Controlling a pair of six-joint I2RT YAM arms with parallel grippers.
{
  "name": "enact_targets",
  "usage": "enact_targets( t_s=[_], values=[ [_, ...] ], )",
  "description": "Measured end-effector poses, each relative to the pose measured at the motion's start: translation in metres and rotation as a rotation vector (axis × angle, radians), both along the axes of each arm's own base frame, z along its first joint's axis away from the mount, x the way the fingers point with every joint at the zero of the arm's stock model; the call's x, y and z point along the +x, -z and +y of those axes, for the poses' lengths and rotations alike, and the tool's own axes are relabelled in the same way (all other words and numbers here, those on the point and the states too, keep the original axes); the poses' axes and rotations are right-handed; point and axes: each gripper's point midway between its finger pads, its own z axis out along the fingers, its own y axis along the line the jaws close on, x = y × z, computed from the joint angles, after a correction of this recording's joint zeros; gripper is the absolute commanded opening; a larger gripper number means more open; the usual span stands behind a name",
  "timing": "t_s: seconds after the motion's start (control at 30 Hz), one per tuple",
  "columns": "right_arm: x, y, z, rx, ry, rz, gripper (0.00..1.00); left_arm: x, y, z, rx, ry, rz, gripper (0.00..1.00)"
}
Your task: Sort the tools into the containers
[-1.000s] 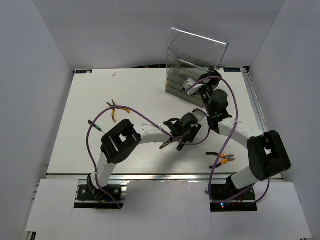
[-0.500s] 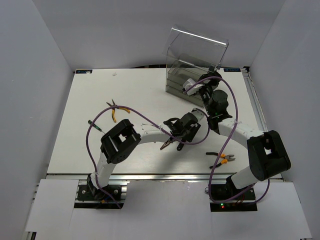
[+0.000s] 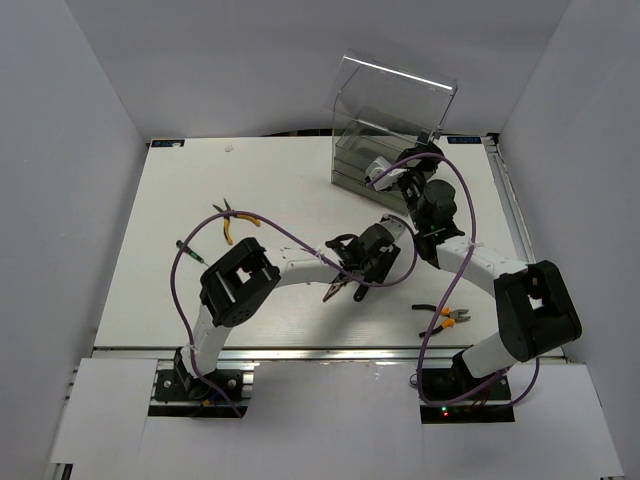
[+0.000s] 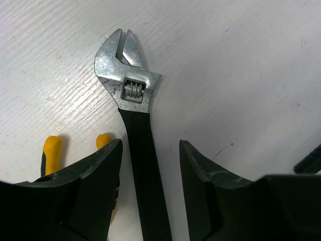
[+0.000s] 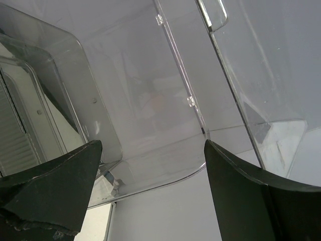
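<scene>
A silver-headed adjustable wrench [image 4: 128, 83] with a black handle lies on the white table. Its handle runs between the fingers of my left gripper [image 4: 150, 145], which is open, with a gap showing on each side of the handle. In the top view that gripper [image 3: 343, 287] is at the table's middle front. Two yellow handle tips [image 4: 51, 149] poke out beside the left finger. My right gripper [image 3: 384, 170] stands open at the smoky transparent container [image 3: 352, 172], and a clear panel [image 5: 150, 100] fills the right wrist view.
Yellow-orange pliers [image 3: 234, 222] and a thin screwdriver [image 3: 190, 250] lie at the left. Orange-black cutters [image 3: 446, 316] lie near the front right. The container's clear lid [image 3: 395, 95] stands raised at the back. Purple cables [image 3: 270, 230] loop over both arms.
My left gripper's jaws have spread slightly around the wrench handle. The right arm has not moved.
</scene>
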Motion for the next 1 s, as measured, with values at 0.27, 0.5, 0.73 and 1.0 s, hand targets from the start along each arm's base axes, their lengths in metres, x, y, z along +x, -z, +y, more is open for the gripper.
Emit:
enact_targets(
  t_s=[0.27, 0.5, 0.73, 1.0],
  values=[
    [0.0, 0.0, 0.0, 0.0, 0.0, 0.0, 0.89, 0.001, 0.009, 0.007, 0.033, -0.015, 0.04, 0.59],
    [0.0, 0.0, 0.0, 0.0, 0.0, 0.0, 0.89, 0.002, 0.012, 0.008, 0.066, -0.003, 0.04, 0.53],
    [0.0, 0.0, 0.0, 0.0, 0.0, 0.0, 0.89, -0.003, 0.013, 0.007, 0.096, 0.022, 0.034, 0.31],
    [0.0, 0.0, 0.0, 0.003, -0.001, 0.001, 0.89, -0.007, 0.016, 0.007, 0.105, 0.045, 0.041, 0.11]
  ],
)
